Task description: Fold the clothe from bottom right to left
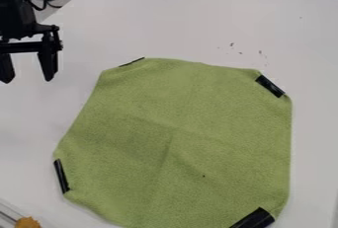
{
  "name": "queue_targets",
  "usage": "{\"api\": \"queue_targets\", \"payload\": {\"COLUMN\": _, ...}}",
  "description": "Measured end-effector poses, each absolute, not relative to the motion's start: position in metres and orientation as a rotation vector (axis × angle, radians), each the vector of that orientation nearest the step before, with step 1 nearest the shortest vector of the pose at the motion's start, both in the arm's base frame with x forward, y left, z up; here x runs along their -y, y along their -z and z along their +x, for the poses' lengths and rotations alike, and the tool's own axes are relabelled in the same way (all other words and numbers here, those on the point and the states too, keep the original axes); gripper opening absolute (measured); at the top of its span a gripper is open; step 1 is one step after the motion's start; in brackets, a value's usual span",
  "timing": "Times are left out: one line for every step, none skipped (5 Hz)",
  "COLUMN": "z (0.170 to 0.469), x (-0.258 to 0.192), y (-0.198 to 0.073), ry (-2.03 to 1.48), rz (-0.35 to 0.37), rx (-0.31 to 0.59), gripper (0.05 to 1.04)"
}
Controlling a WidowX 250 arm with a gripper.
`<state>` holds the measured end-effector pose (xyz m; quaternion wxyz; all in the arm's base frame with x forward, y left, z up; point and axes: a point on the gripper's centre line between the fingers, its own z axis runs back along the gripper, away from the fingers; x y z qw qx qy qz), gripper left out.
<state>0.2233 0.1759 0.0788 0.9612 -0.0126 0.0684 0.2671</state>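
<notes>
A black claw [27, 80] hangs at upper left, spread wide, holding nothing. A green cloth [132, 143] lies unfolded, centre, on the white bench [165, 15]. Approach seems the step; next, grip its bottom-right tape [254, 219].

The green cloth [172, 118] with black corner strips [270, 86] lies on the white table [165, 15]. The gripper [27, 80] hangs at upper left, fingers [48, 63] apart.

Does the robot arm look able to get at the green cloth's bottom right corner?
Probably, if its reach stretches that far: the gripper hangs open at upper left, and nothing standing on the green cloth blocks it.
</notes>
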Motion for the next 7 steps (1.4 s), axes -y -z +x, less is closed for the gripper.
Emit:
{"api": "queue_targets", "payload": {"z": 0.223, "x": -0.175, "y": -0.070, "ry": -0.536, "rz": -0.037, "rx": -0.167, "gripper": 0.999}}
{"api": "queue_targets", "payload": {"z": 0.247, "x": -0.160, "y": -0.066, "ry": -0.425, "rz": -0.015, "rx": -0.173, "gripper": 0.999}}
{"api": "queue_targets", "payload": {"z": 0.265, "x": -0.139, "y": -0.065, "ry": -0.353, "rz": -0.004, "rx": -0.189, "gripper": 0.999}}
{"api": "queue_targets", "payload": {"z": 0.266, "x": -0.117, "y": -0.058, "ry": -0.287, "rz": -0.040, "rx": -0.188, "gripper": 0.999}}
{"api": "queue_targets", "payload": {"z": 0.262, "x": -0.083, "y": -0.068, "ry": -0.169, "rz": 0.008, "rx": -0.183, "gripper": 0.999}}
{"api": "queue_targets", "payload": {"z": 0.246, "x": -0.046, "y": -0.078, "ry": -0.019, "rz": 0.008, "rx": -0.196, "gripper": 0.999}}
{"api": "queue_targets", "payload": {"z": 0.219, "x": -0.005, "y": -0.083, "ry": -0.009, "rz": -0.063, "rx": -0.191, "gripper": 0.999}}
